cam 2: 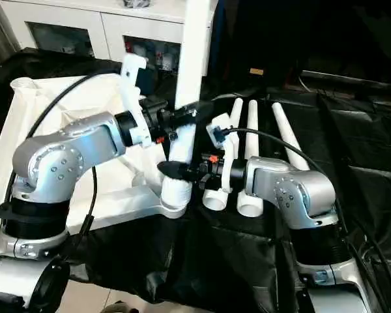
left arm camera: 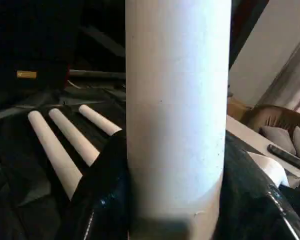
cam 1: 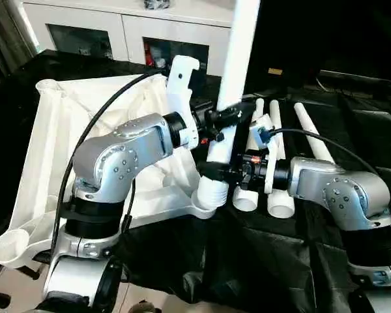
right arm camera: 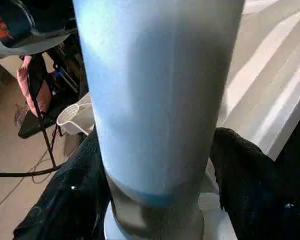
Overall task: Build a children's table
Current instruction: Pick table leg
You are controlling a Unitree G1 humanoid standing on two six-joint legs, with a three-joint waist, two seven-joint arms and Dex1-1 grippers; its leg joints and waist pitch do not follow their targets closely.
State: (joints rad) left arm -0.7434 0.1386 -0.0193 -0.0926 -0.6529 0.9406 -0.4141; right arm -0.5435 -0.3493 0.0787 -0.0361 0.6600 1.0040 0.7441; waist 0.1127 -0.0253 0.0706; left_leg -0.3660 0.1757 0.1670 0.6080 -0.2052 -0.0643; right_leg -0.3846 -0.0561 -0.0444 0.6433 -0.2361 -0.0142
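White plastic leg point(cam 1: 231, 85) stands upright, clamped by left end effector point(cam 1: 223, 119) above and right end effector point(cam 1: 216, 171) below, steadying it in the corner socket point(cam 1: 207, 202).

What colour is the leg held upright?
White; the upright leg shows best in the right eye view.

Upright leg point(cam 1: 231, 78): white plastic, smooth, matt. Spare legs point(cam 1: 313, 134): same smooth white plastic. Table top point(cam 1: 58, 130): white plastic, slight sheen. Forearms point(cam 1: 127, 153): silver metal, satin. Pincer fingers point(left arm camera: 102, 195): glossy black. Surface covering point(cam 1: 260, 254): black cloth, creased, matt
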